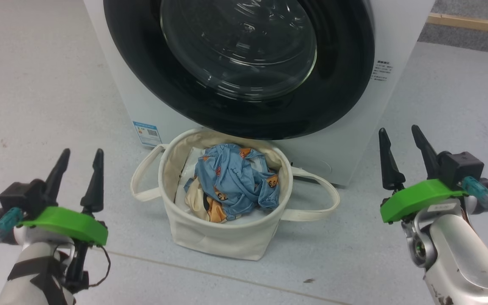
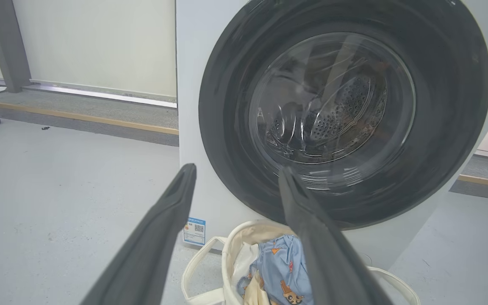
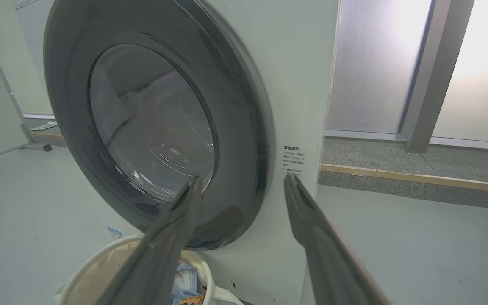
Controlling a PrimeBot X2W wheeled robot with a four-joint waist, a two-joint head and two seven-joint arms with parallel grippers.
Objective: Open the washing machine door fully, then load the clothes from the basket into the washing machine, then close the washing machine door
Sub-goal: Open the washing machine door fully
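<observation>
Green-collared, the left end effector (image 1: pixel 82 151) hangs at lower left, its dark fingers apart and empty. Right of the small blue label (image 1: pixel 146 133), the cream canvas basket (image 1: pixel 210 233) sits on the grey floor (image 1: pixel 36 84) just before the white washing machine (image 1: pixel 396 42), holding the clothes (image 1: pixel 235 182): crumpled light blue fabric with orange prints over beige cloth. Above, the washing machine door (image 1: pixel 134 55), glossy black around a bulging clear glass, is shut. The right end effector (image 1: pixel 398 128) stands equally spread, empty.

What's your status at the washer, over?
Left gripper open, empty; right gripper open, empty. Washing machine door shut. Clothes in basket, on floor just below door; could crowd its swing.
</observation>
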